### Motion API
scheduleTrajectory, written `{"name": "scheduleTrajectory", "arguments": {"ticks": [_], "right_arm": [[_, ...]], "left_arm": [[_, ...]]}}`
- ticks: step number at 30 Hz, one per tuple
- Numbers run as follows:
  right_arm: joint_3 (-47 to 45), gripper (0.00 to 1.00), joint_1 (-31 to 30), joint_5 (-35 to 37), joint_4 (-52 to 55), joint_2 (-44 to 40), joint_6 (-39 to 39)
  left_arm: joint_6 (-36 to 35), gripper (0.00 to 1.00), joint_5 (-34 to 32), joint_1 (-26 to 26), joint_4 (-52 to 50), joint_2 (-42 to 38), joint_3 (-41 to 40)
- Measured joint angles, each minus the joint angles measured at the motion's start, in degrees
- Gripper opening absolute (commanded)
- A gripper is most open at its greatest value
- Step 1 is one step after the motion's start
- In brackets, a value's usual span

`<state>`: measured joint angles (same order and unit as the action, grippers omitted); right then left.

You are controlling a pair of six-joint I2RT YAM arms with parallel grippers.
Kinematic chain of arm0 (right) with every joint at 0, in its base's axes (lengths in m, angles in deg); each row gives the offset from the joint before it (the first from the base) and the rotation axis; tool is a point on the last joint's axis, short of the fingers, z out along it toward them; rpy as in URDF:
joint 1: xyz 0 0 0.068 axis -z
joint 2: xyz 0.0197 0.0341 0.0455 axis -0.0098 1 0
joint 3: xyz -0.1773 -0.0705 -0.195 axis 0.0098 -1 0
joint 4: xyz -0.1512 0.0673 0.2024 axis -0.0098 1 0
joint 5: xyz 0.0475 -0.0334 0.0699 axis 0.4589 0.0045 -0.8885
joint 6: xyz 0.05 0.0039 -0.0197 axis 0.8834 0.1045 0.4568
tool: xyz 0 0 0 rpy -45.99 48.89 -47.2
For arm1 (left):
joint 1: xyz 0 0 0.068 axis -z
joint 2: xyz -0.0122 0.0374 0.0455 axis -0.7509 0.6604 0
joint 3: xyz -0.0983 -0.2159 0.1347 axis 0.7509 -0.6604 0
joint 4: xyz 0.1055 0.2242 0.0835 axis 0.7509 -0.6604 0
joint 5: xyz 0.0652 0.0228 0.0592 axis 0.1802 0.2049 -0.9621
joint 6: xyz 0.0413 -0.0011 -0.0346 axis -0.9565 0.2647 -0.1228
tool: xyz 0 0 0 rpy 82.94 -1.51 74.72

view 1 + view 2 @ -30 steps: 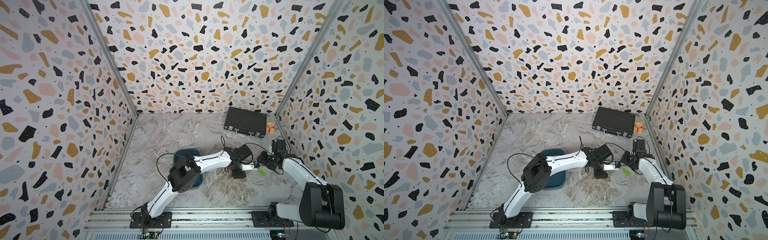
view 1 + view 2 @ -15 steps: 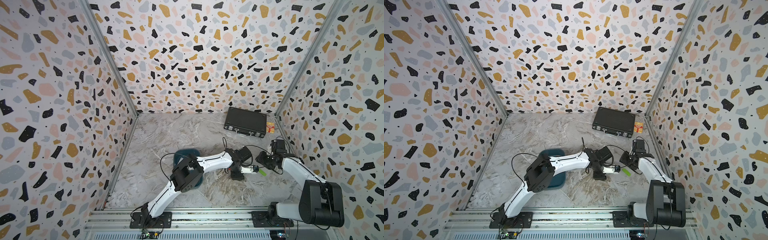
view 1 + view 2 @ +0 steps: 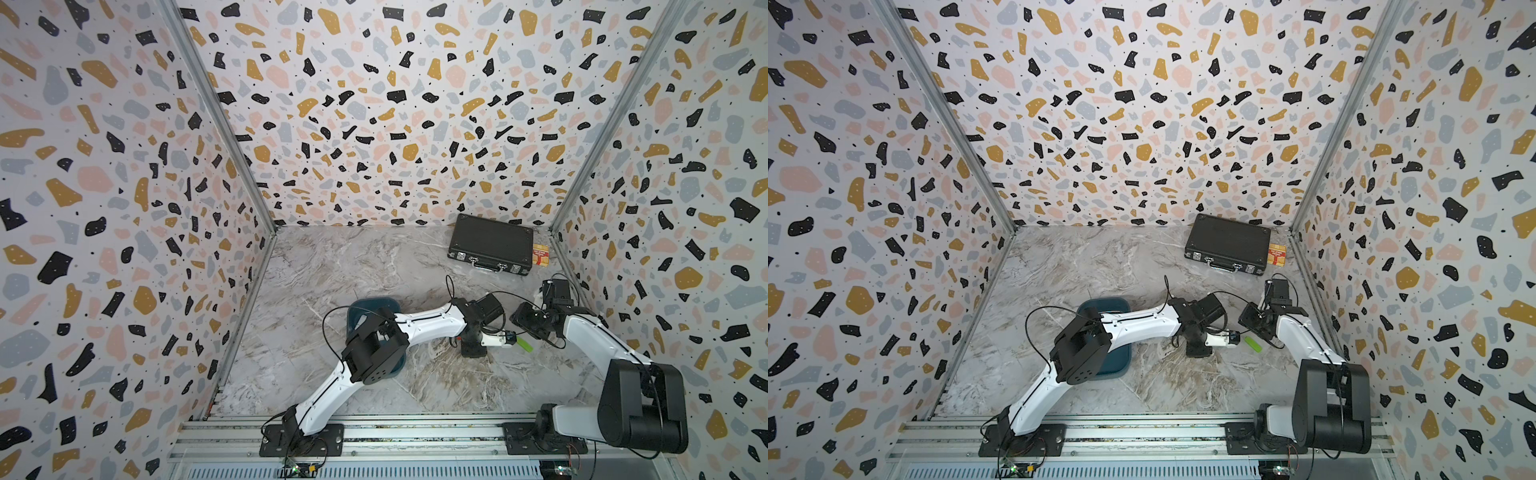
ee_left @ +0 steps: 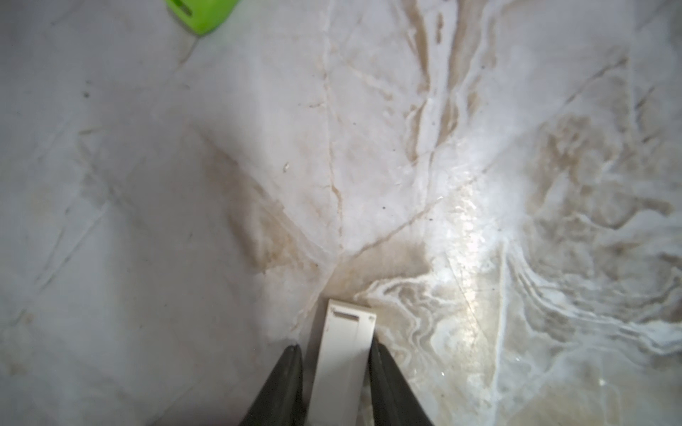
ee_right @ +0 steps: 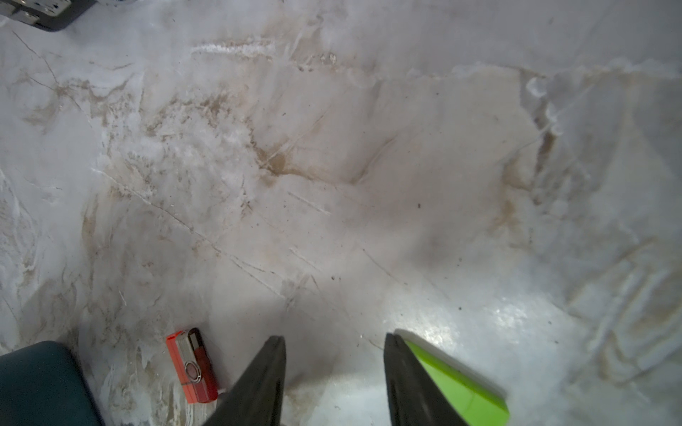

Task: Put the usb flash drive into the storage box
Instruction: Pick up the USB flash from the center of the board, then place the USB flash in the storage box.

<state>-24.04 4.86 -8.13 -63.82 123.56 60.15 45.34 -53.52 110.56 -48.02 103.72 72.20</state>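
A white usb flash drive (image 4: 343,354) stands between the fingers of my left gripper (image 4: 335,345), which is still closing on it just above the marble floor. In both top views that gripper (image 3: 473,351) points down, right of the storage box. The storage box (image 3: 361,309) (image 3: 1096,307) is a dark teal tray, mostly hidden under the left arm. My right gripper (image 5: 334,343) (image 3: 521,328) is open with only bare floor between its fingers. A green flash drive (image 5: 454,383) (image 3: 524,344) lies just outside one finger. A red flash drive (image 5: 192,365) lies on the floor near the box's corner (image 5: 37,383).
A black briefcase (image 3: 490,245) lies at the back right with a small orange box (image 3: 540,254) beside it. Patterned walls close in three sides. An aluminium rail (image 3: 415,428) carrying both arm bases runs along the front.
My left gripper's jaws have closed in on the white drive, and that arm has shifted slightly. The right arm has barely moved.
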Motion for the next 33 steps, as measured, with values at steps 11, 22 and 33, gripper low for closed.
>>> {"name": "scheduleTrajectory", "arguments": {"ticks": [11,22,33], "right_arm": [[0.00,0.49,0.00,-0.13,-0.35,-0.02,-0.02],[-0.33,0.49,0.00,-1.49,-1.07,-0.24,0.17],[-0.42,0.49,0.00,-4.07,-1.66,-0.09,0.42]], "left_arm": [[4.70,0.23,-2.89,-0.35,0.13,-3.56,-1.07],[33.51,0.31,-8.68,-17.75,9.73,-51.32,-36.02],[53.75,0.29,-15.28,-29.57,6.75,-49.59,-50.51]]}}
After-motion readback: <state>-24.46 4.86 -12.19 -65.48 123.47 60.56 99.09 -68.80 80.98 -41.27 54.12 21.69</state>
